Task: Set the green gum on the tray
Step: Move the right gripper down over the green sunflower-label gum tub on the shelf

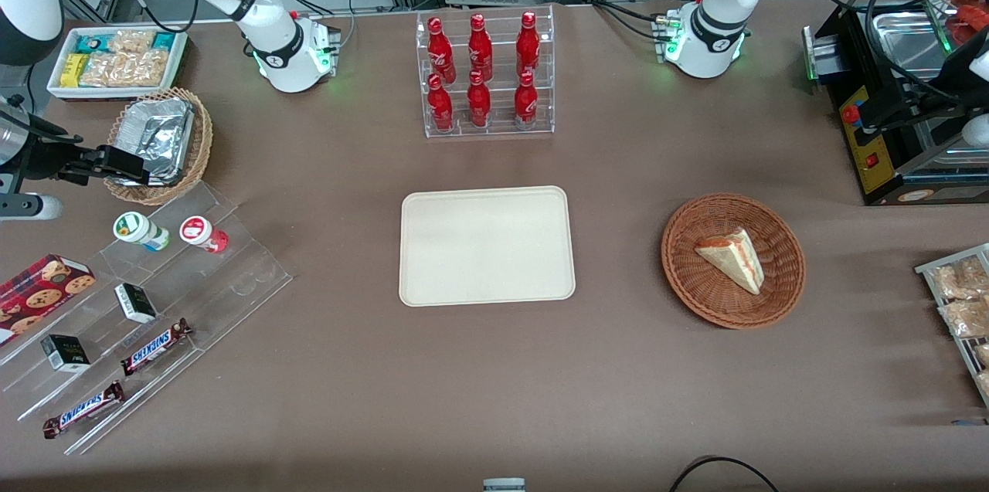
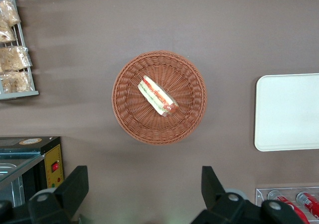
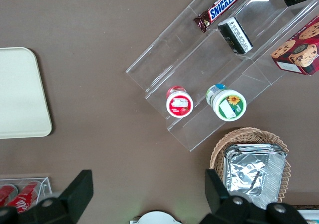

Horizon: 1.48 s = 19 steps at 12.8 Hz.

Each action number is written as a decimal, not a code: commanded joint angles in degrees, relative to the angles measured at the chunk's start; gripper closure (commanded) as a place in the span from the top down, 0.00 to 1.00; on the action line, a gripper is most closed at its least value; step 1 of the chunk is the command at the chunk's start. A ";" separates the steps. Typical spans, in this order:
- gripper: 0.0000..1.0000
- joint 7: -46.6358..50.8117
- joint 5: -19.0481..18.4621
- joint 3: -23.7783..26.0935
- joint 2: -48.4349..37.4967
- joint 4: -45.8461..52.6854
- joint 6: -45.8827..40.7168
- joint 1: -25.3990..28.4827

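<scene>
Hand point(image 3: 147, 194) spread wide — green gum point(image 3: 227, 102) on clear stand point(image 3: 214, 64).

The black two-finger end effector point(image 1: 124, 165) of the right arm hung above the tabletop, fingers point(image 3: 75, 194) spread wide and holding nothing.
</scene>
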 commanded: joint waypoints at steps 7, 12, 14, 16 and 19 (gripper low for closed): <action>1.00 -4.60 -0.31 -0.55 2.16 -1.56 1.03 -1.14; 1.00 -30.57 -0.57 -0.55 1.55 -11.67 15.08 -7.20; 1.00 -38.08 -0.66 -0.55 0.93 -15.18 21.04 -8.34; 1.00 -43.88 -0.49 -0.55 0.41 -19.13 26.40 -9.57; 1.00 -46.36 -0.14 -0.55 -0.04 -23.62 32.57 -11.07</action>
